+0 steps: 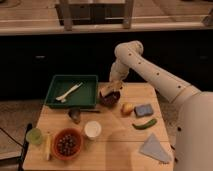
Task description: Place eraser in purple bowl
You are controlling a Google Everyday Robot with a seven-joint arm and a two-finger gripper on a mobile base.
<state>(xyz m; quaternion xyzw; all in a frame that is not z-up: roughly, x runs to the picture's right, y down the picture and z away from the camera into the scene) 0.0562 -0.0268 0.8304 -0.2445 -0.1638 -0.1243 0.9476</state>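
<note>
The purple bowl stands on the wooden table, just right of the green tray. My gripper reaches down from the white arm and hangs right over the bowl. The tan eraser sits at the gripper's tip, held just above the bowl's rim and tilted. The bowl's inside is mostly hidden behind the gripper and eraser.
A green tray holds a white utensil. A small grey cup, a white cup, an orange bowl of dark round things and a green cup stand in front. An orange fruit, a blue sponge, a green pepper and a grey cloth lie at the right.
</note>
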